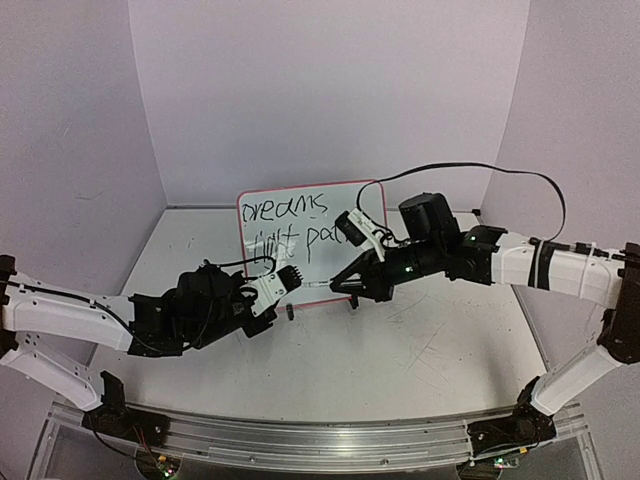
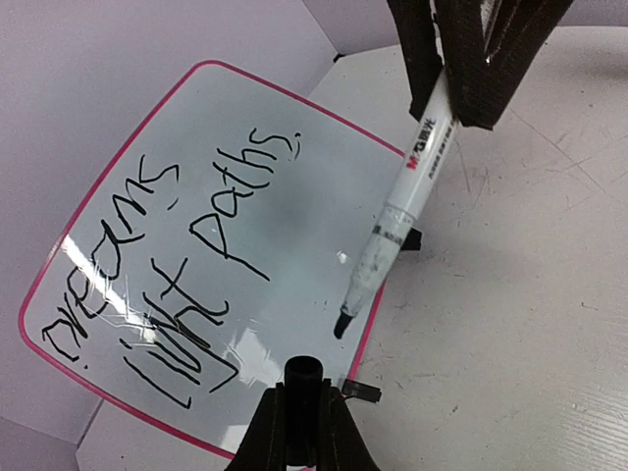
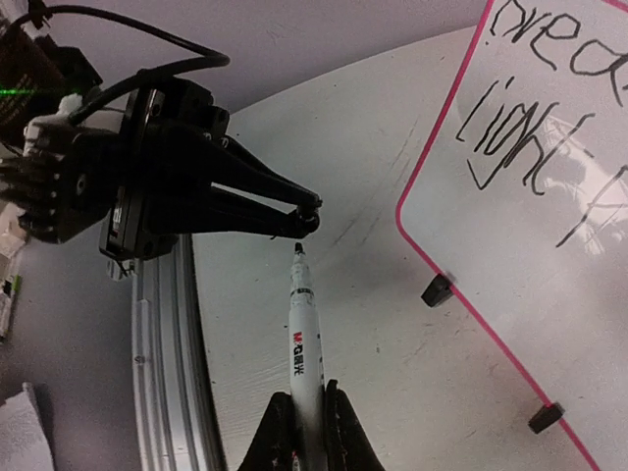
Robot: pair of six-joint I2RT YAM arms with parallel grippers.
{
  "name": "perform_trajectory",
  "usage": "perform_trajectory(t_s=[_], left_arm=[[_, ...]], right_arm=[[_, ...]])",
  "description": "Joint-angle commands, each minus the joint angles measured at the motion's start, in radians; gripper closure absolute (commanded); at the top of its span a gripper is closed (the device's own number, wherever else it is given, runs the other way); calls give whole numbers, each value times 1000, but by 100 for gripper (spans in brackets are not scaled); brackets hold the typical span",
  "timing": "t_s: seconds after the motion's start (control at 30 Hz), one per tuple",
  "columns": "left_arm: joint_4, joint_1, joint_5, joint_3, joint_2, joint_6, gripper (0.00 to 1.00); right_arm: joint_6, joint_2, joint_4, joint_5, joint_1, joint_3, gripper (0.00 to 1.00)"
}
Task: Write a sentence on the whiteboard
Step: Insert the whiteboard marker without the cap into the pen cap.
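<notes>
At the back of the bench (image 1: 400, 350), about midway between its two sides, the whiteboard (image 1: 285, 228) stands propped on its long edge on two small black feet, its pink frame facing the arms. On its white face the sentence (image 2: 177, 265) is written in black marker in two lines, "dreams" above and "light paths." below. Just in front of the board's lower edge the two arms meet. From the right, the right tool (image 3: 302, 417) is closed around the barrel of a white marker (image 3: 302, 343), whose bare black tip points toward the left arm. From the left, the left tool (image 2: 304, 404) is closed on a small black cap (image 2: 302, 375), pinched between its fingertips with the open end facing the marker. Tip and cap lie very close together and nearly in line; whether they touch I cannot tell. Both are held above the scuffed bench, near the board but apart from it
</notes>
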Motion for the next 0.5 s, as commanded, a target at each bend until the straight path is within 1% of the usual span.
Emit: perform_trajectory(t_s=[0.0, 0.1, 0.2, 0.47], left_arm=[[168, 4, -49, -22, 8, 131, 100], [172, 8, -43, -22, 14, 144, 100], [176, 8, -52, -20, 17, 153, 100], [187, 8, -51, -36, 15, 166, 100]], right_arm=[[314, 8, -18, -137, -31, 79, 100], [385, 19, -30, -132, -31, 122, 100], [416, 30, -57, -113, -32, 154, 100], [404, 90, -162, -85, -32, 227, 100]])
